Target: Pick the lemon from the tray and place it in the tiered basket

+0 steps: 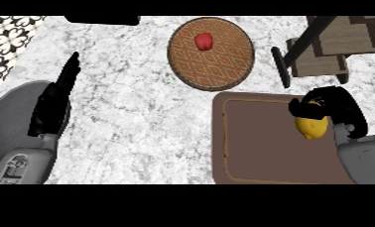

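With the right robot hand [333,103] curled round the lemon [311,128] at the tray [256,141], the next move is probably a lift toward the far tiered basket [330,40].

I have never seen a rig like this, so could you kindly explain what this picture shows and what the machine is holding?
This is one view from a humanoid robot's head, looking steeply down at a kitchen counter. Two grey forearms end in black hands. The left hand rests open at the left. The right hand curls its fingers round a yellow lemon at the brown tray's right side. Beyond lie a round patterned plate bearing a small red item and the tiered basket.
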### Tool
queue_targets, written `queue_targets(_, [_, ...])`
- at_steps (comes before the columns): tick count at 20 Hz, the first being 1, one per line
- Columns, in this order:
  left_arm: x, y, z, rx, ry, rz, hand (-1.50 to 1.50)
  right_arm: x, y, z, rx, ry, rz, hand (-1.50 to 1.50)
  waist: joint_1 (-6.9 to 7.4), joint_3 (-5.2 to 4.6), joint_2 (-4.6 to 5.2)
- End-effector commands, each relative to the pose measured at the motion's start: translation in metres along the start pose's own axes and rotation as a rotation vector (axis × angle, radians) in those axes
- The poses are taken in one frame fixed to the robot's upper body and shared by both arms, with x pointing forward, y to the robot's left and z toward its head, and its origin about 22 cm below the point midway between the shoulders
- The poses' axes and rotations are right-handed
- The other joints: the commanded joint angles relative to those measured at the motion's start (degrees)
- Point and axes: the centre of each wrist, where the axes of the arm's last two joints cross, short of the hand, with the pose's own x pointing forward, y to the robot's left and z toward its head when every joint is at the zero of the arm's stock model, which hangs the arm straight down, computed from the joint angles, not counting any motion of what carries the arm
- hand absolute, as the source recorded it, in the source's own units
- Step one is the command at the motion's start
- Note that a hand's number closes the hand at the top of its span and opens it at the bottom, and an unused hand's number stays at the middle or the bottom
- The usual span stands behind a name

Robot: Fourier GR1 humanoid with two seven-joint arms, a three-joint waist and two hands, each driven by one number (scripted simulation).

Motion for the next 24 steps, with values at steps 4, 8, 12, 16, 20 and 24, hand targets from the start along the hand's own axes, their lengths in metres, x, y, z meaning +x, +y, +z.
queue_targets(4, [0.014, -0.012, -0.005, -0.070, -0.073, -0.009, 0.00, 0.063, -0.084, -0.019, -0.346, 0.162, -0.250, 1.50, 6.97, -0.85, 2.34])
queue_targets(8, [0.022, -0.018, -0.009, -0.096, -0.095, -0.008, 0.00, 0.087, -0.137, -0.015, -0.590, 0.134, -0.329, 1.50, 8.59, -1.00, 2.59])
queue_targets(12, [0.035, -0.027, -0.013, -0.131, -0.135, -0.006, 0.00, 0.100, -0.186, -0.009, -0.846, 0.153, -0.295, 1.50, 10.18, -1.13, 2.85])
queue_targets(16, [0.038, -0.033, -0.017, -0.149, -0.137, -0.016, 0.00, 0.118, -0.226, 0.007, -1.044, 0.175, -0.299, 1.50, 11.25, -1.06, 3.15])
queue_targets(20, [0.043, -0.040, -0.018, -0.166, -0.157, -0.013, 0.00, 0.126, -0.256, 0.014, -1.177, 0.289, -0.218, 1.50, 11.96, -1.09, 3.14])
queue_targets(24, [0.045, -0.047, -0.020, -0.192, -0.144, -0.018, 0.00, 0.146, -0.257, 0.016, -1.208, 0.377, -0.155, 1.50, 12.49, -0.83, 3.04])
